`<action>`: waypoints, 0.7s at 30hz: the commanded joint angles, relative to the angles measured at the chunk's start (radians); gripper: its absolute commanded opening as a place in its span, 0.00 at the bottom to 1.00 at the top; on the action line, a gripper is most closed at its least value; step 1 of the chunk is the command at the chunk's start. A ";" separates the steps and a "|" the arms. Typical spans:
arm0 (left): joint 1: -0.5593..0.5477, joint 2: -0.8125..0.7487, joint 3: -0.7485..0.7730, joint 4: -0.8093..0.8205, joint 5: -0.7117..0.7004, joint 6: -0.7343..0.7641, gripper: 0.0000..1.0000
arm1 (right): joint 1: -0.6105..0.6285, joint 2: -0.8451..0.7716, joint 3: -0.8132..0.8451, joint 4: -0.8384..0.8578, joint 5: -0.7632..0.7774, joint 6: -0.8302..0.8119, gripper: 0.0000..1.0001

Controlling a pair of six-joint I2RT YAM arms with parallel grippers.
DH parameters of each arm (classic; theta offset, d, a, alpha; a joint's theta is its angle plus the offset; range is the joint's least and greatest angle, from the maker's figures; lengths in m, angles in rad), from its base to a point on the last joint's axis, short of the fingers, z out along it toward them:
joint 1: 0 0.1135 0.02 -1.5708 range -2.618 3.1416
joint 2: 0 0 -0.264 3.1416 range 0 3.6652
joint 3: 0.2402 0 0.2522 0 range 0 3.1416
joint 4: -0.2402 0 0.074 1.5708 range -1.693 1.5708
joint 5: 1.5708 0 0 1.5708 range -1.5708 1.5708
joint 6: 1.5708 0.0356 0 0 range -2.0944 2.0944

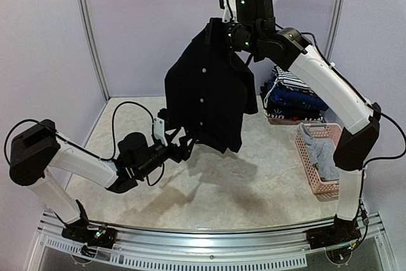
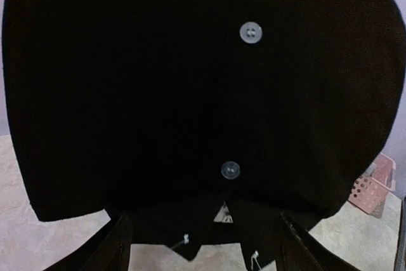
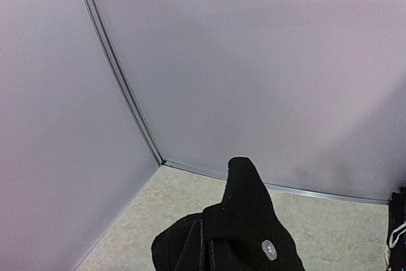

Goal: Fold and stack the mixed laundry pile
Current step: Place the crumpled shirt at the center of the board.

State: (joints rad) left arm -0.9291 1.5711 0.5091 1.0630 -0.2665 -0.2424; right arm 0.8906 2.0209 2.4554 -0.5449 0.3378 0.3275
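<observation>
Hanging from the right gripper [image 1: 223, 8], clamped on its top edge, the black button shirt [image 1: 206, 93] drapes free so the left gripper [image 1: 183, 145], jaws spread at the hem, can catch a corner.

one black shirt [image 1: 206, 93], one pink basket [image 1: 327, 188]

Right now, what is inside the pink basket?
A crumpled grey garment lies in the pink basket. Anything beneath it is covered, and the right arm hides one edge of the basket.
</observation>
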 commanded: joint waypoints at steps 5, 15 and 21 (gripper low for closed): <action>0.051 0.193 0.153 0.122 0.045 -0.135 0.72 | 0.011 -0.111 -0.058 0.083 0.042 0.003 0.00; 0.077 0.287 0.238 0.138 0.196 -0.258 0.59 | 0.011 -0.118 -0.086 0.123 0.097 -0.030 0.00; 0.077 0.291 0.252 0.156 0.247 -0.333 0.52 | 0.011 -0.122 -0.126 0.157 0.116 -0.028 0.00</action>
State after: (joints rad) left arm -0.8680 1.8442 0.7380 1.1786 -0.0765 -0.5060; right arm 0.8959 1.9385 2.3520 -0.4633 0.4187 0.3084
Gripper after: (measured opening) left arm 0.548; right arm 0.010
